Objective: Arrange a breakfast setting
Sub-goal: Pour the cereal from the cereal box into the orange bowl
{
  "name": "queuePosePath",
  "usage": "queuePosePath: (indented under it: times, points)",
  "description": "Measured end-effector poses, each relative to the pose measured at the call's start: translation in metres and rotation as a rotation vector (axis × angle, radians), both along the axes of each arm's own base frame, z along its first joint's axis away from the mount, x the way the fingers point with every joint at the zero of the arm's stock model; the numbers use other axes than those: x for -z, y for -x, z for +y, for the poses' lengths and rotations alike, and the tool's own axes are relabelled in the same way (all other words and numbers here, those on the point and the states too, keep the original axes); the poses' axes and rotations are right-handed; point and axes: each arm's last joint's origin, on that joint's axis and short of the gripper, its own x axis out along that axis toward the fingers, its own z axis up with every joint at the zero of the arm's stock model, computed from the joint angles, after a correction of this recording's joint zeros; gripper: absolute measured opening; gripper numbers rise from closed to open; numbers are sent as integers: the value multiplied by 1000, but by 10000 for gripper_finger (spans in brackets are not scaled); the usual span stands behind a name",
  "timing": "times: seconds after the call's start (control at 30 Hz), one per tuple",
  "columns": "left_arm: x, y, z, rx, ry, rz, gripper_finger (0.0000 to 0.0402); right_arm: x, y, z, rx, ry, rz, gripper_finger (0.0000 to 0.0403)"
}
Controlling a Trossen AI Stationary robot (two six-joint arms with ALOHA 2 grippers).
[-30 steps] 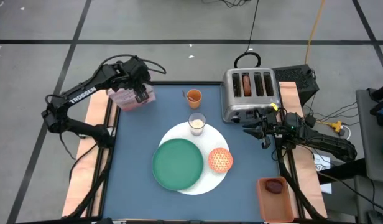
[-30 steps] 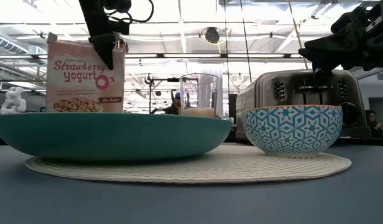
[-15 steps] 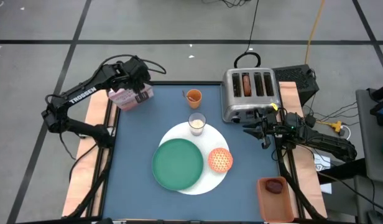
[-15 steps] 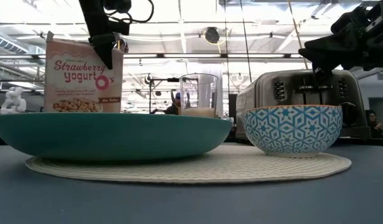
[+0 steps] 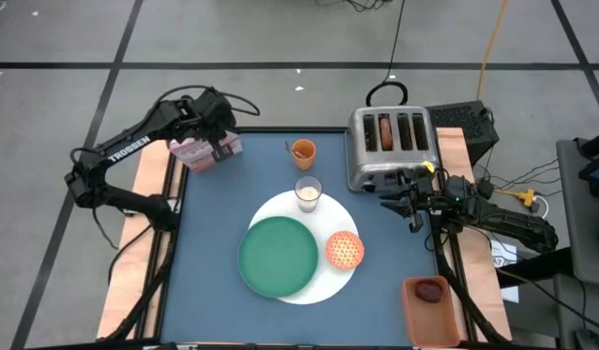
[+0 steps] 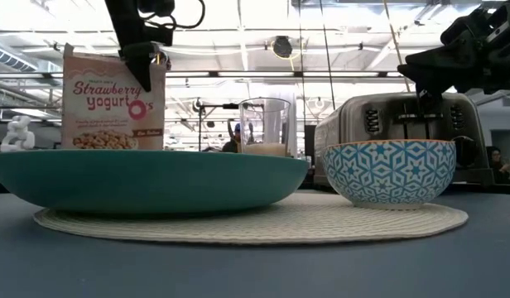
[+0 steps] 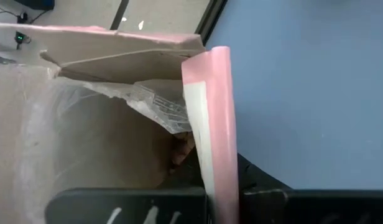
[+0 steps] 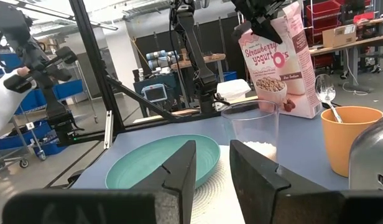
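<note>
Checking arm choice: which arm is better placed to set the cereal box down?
Left. The left gripper is shut on the cereal box at the table's far left corner. The right gripper waits open beside the toaster, across the table.

i see my right gripper (image 8: 210, 163) open, the green plate (image 8: 160, 160) near the milk glass (image 8: 250, 130), the pink cereal box (image 8: 281, 62) behind it, held by the left gripper (image 8: 261, 17).
</note>
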Motion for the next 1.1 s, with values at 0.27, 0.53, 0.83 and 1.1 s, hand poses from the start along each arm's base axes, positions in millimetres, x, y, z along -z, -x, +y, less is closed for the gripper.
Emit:
queuePosePath:
  times: [0.27,0.53,0.83,1.1]
  points:
    - [-37,5,-5,-6,-8,-89,2,0,0,0,0,-5,-1,127]
    - [-71,7,-23,30,-10,-172,1,-1,0,-2,80,-10,-10,221]
    - [-97,6,-44,87,-21,-241,1,-3,0,-5,170,-18,-33,291]
    - [-107,4,-61,136,-7,-279,1,-14,2,-5,165,-105,-152,298]
